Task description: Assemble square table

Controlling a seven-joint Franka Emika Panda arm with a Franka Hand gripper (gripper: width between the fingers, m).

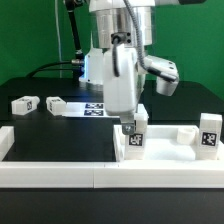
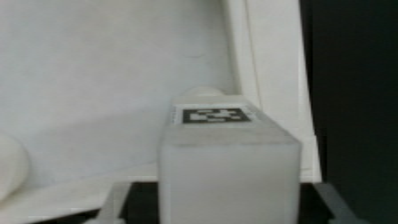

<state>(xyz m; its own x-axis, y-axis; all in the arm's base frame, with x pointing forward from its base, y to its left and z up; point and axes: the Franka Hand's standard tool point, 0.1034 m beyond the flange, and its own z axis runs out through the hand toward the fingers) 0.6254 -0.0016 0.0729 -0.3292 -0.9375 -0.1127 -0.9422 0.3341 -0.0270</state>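
The white square tabletop (image 1: 62, 148) lies flat at the front of the table, its raised rim showing in the wrist view (image 2: 267, 60). My gripper (image 1: 132, 127) is shut on a white leg block (image 1: 135, 143) and holds it upright at the tabletop's left corner in the exterior view. In the wrist view the leg (image 2: 231, 165) fills the lower middle, with its black-and-white tag (image 2: 217, 114) on a side face and a fingertip (image 2: 128, 203) on each side. Two more leg blocks (image 1: 25, 103) (image 1: 55, 103) lie at the exterior view's left. Another leg (image 1: 208, 134) stands at the right.
The marker board (image 1: 94, 107) lies on the black table behind the arm. Long white border rails (image 1: 110, 176) run along the front and up both sides. A small white piece (image 1: 185, 131) sits by the right rail. A green wall stands behind.
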